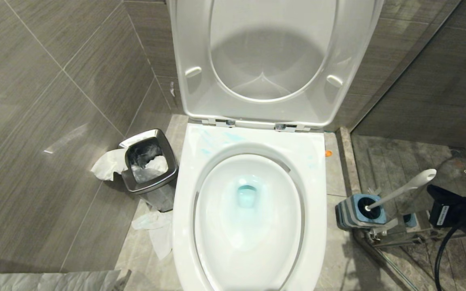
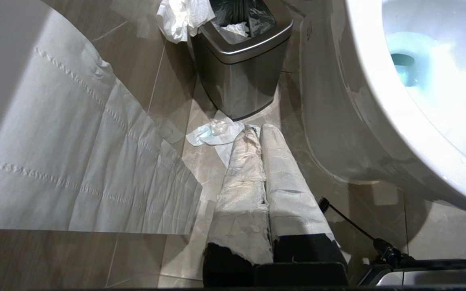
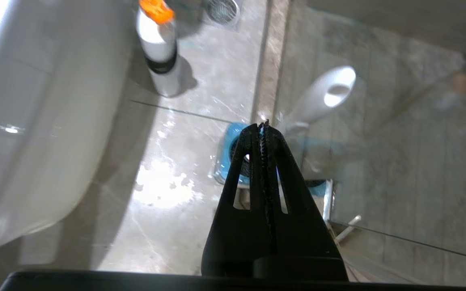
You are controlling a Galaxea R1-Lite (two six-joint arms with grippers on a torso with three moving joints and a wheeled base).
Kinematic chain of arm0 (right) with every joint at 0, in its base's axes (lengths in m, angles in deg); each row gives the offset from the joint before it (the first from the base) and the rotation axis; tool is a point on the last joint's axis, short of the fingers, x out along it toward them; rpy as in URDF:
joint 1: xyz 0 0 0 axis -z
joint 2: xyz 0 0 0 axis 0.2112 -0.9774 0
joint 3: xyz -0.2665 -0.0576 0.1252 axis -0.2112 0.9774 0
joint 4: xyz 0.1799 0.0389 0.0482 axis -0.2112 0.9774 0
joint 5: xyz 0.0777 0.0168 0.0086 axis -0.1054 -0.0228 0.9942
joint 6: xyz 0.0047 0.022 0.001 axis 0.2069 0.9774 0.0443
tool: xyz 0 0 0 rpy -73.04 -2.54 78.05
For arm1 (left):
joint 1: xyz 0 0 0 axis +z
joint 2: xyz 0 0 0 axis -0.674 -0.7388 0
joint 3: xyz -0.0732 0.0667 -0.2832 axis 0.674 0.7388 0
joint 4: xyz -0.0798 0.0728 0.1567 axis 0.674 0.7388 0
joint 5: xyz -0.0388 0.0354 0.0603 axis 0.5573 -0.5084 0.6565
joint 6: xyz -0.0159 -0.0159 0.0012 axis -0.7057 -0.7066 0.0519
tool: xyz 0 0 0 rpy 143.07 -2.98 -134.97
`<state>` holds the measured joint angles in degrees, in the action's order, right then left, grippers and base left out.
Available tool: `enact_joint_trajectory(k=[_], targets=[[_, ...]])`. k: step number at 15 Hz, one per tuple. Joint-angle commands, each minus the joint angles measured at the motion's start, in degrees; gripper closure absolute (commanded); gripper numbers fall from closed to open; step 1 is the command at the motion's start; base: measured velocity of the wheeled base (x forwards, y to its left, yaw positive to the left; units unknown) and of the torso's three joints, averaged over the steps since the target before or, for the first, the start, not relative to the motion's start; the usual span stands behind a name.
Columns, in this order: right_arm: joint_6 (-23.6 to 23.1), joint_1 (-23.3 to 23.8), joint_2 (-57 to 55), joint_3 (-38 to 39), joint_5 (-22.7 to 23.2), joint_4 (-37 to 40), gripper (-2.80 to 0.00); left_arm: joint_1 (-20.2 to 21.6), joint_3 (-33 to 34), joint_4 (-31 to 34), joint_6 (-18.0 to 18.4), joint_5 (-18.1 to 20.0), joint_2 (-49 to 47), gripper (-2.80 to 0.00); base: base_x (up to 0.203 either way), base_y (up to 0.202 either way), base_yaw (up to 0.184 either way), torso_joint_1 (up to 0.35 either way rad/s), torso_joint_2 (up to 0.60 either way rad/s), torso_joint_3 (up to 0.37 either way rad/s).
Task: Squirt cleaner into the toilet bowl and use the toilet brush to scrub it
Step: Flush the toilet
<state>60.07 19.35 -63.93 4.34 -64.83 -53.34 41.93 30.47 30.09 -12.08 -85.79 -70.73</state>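
Head view shows us, going left to right, a small steel bin (image 1: pixel 149 167) with tissue spilling out of it, then the toilet bowl (image 1: pixel 249 210) with its seat and lid tipped up so the inside can be reached. The water in it is blue-green, and thin smears of cleaner (image 1: pixel 206 142) sit on the back rim, so we think the squirting is done. Next comes the toilet brush (image 1: pixel 403 190), standing in its blue holder (image 1: pixel 358 212) on the floor beside the bowl, its white handle leaning up toward our right side, easy to grab. Our right gripper (image 3: pixel 264 126) hangs over the holder with its fingers pressed together on nothing; the handle is just beside it, not touching. Our left gripper (image 2: pixel 257 135), wrapped in white paper, is pressed together too, down by the bin, holding nothing.
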Motion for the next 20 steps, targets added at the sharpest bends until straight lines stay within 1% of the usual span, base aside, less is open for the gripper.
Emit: enact_joint_trajectory(k=[1,4,6,9,12,14,15,17,18,19,20], targets=[[0.1,-0.3,6.2,0.1,2.5,1.9,0.00,0.0,0.0,0.0,0.0,0.0,-0.1,0.00,0.000,0.000,0.000,0.000,0.00,0.000],[0.9,-0.3,14.5,1.8,5.4,8.5,0.00,0.0,0.0,0.0,0.0,0.0,-0.1,0.00,0.000,0.000,0.000,0.000,0.00,0.000],[1.1,-0.3,20.0,4.4,8.1,12.0,0.00,0.0,0.0,0.0,0.0,0.0,-0.1,0.00,0.000,0.000,0.000,0.000,0.00,0.000],[1.3,-0.2,28.0,7.8,9.1,16.7,0.00,0.1,0.0,0.0,0.0,0.0,-0.1,0.00,0.000,0.000,0.000,0.000,0.00,0.000],[1.5,-0.2,37.1,8.2,8.8,23.3,0.00,0.0,0.0,0.0,-0.1,0.0,-0.1,0.00,0.000,0.000,0.000,0.000,0.00,0.000],[1.6,-0.2,45.5,7.8,8.7,30.2,0.00,0.0,0.0,0.0,-0.1,0.0,-0.1,0.00,0.000,0.000,0.000,0.000,0.00,0.000],[1.6,-0.2,49.9,7.2,8.7,34.8,0.00,0.0,0.0,0.0,-0.1,0.0,-0.1,0.00,0.000,0.000,0.000,0.000,0.00,0.000],[1.9,-0.3,58.5,4.7,8.4,48.2,0.00,0.0,0.0,0.0,-0.1,0.0,-0.1,0.00,0.000,0.000,0.000,0.000,0.00,0.000],[2.5,-1.4,60.6,3.2,7.0,52.3,0.00,0.0,0.0,0.0,-0.1,-0.1,-0.1,0.00,0.000,0.000,0.000,0.000,0.00,0.000],[3.0,-3.1,61.4,2.6,4.9,52.4,0.00,0.0,0.0,0.0,-0.1,-0.1,-0.1,0.00,0.000,0.000,0.000,0.000,0.00,0.000],[3.3,-4.1,62.6,2.6,4.3,52.2,0.00,0.0,0.0,0.0,-0.1,-0.1,-0.1,0.00,0.000,0.000,0.000,0.000,0.00,0.000]])
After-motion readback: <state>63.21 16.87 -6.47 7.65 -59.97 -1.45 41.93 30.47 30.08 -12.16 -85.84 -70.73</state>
